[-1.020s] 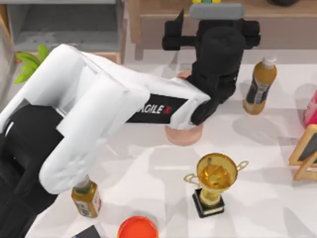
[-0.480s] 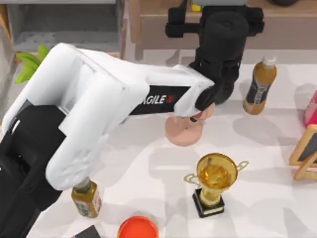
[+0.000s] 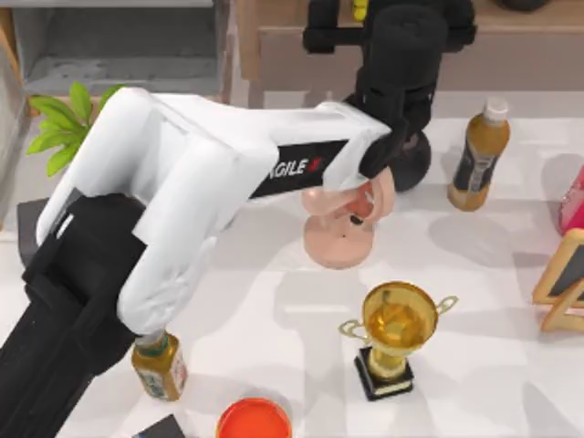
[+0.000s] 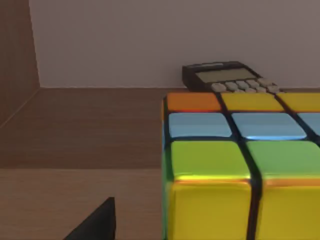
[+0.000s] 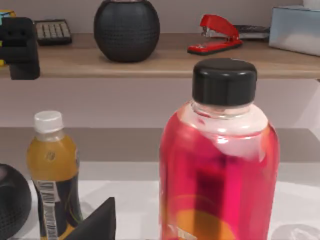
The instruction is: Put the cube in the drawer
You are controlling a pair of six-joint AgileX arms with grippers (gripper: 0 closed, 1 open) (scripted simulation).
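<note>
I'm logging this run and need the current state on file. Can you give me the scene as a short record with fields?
task: put the cube in the drawer
cube: on the brown wooden shelf, close in front of the left wrist camera
left gripper: reached out over the shelf at the table's far edge, next to the cube
drawer: open at the far left, grey inside, no cube in it
right arm: parked, its camera facing a red bottle
behind cube: calculator on the shelf
progress: cube not yet in drawer

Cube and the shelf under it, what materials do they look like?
Cube: likely glossy plastic, with bright glints along tile edges and a black grid between tiles. Shelf: looks like matte brown wood or veneer, with faint grain lines and no shine.
</note>
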